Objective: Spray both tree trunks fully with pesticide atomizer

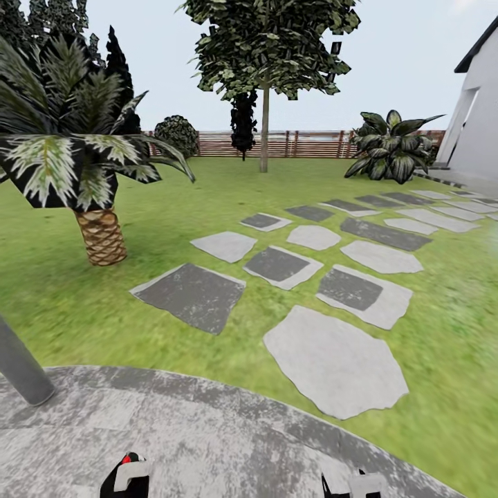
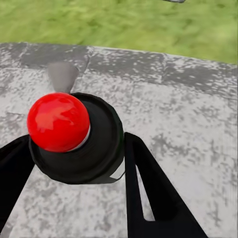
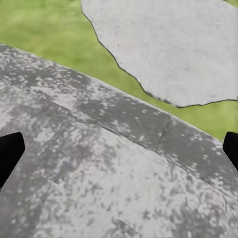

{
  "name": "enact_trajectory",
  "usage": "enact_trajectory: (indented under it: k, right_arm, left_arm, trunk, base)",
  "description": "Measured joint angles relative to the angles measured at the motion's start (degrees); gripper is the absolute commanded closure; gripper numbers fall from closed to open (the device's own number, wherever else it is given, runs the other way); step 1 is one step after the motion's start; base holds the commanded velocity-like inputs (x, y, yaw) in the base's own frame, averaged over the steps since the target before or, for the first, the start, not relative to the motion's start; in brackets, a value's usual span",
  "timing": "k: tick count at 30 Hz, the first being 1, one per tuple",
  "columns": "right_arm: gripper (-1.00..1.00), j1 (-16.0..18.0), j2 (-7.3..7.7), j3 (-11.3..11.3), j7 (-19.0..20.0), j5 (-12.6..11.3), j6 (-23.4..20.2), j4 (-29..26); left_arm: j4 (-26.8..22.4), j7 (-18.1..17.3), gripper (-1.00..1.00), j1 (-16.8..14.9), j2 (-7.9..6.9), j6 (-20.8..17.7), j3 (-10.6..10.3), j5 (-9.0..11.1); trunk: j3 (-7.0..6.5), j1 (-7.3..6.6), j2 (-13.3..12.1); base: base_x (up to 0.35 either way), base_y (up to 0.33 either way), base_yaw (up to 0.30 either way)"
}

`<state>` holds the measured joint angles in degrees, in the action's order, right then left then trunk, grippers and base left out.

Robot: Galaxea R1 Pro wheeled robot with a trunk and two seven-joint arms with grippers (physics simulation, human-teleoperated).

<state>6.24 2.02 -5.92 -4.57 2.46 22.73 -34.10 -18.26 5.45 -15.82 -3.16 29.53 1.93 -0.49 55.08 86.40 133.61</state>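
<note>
Pesticide atomizer, a squat black round body with a glossy red ball on top, sits right between the two black fingers of the left end effector. From the left wrist view the fingers look pressed against its sides, so we'd call that a grip on it. In the head view we catch just a bit of the same left end effector at the bottom edge, with a red dot showing.

The right end effector is spread wide, with its dark fingertips far apart and nothing between them. We also see it low down in the head view.

Below both end effectors is mottled grey stone paving with a curved edge. Just past that edge, ahead of the right end effector, lies a big pale grey stepping stone on the green lawn. More light and dark slabs run on beyond it.

Far ahead of the end effectors, well apart from them, stands a tall tree with a straight pale trunk and a blocky green-and-white crown, close to the brown slatted wooden fence. Off ahead of the left end effector is a short palm with a scaly brown trunk, and nearer to it a slanted grey post.
</note>
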Motion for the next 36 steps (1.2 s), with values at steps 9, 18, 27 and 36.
enact_trajectory:
  k: [9,18,27,36]
  right_arm:
    - [-1.0,0.0,0.0,-0.1,0.0,0.1,0.0,0.1]
    - [-1.0,0.0,0.0,0.0,0.0,0.0,0.0,0.0]
    - [-1.0,0.0,0.0,0.0,0.0,0.0,0.0,0.0]
    - [-1.0,0.0,0.0,-0.1,0.0,-0.1,0.0,-0.2]
  left_arm:
    - [0.0,0.0,1.0,0.0,0.0,0.0,0.0,-0.1]
    - [0.0,0.0,1.0,0.0,0.0,0.1,0.0,0.0]
    - [0.0,0.0,1.0,0.0,0.0,0.0,0.1,0.0]
    - [0.0,0.0,1.0,0.0,-0.02,0.1,0.1,0.0]
  trunk:
    - [0.0,0.0,0.0]
    - [0.0,0.0,0.0]
    - [0.0,0.0,0.0]
    - [0.0,0.0,0.0]
  base:
    - [0.339,-0.067,0.0]
    - [0.339,-0.072,0.0]
    - [0.339,-0.072,0.0]
    - [0.339,-0.072,0.0]
